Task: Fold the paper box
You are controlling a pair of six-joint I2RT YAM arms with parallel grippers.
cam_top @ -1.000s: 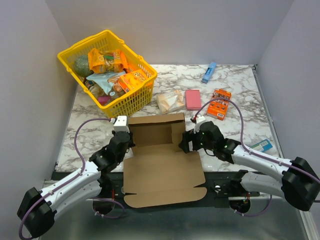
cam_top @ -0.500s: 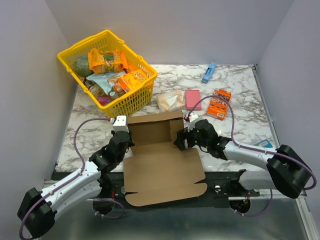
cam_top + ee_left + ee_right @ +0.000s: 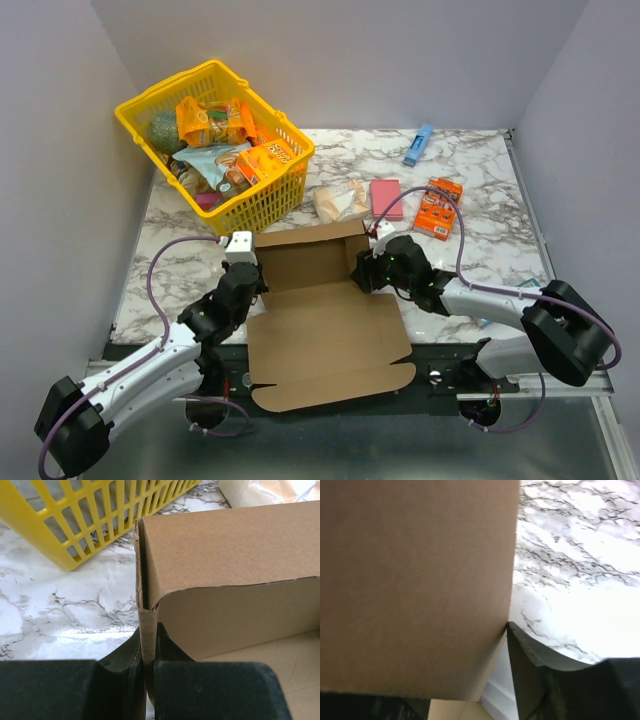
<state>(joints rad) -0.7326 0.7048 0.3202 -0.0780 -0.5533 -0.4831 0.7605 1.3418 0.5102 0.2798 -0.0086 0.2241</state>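
A white marble-patterned tabletop (image 3: 490, 200) with grey veins is stretching across the middle of the frame. Plain pale grey walls are closing it in on three sides. A back wall (image 3: 350, 50) is running along the top, a left wall (image 3: 50, 200) is sloping down the left edge, and a right wall (image 3: 595, 120) is rising at the upper right. Along the bottom, a dark strip (image 3: 450, 363) is edging the tabletop. Below it, a dull metal surface (image 3: 330, 450) is reflecting soft, even light, with no hard shadows falling anywhere.

A robot lab bench: bare grey walls (image 3: 350, 60) box in a marble-patterned table (image 3: 485, 195).
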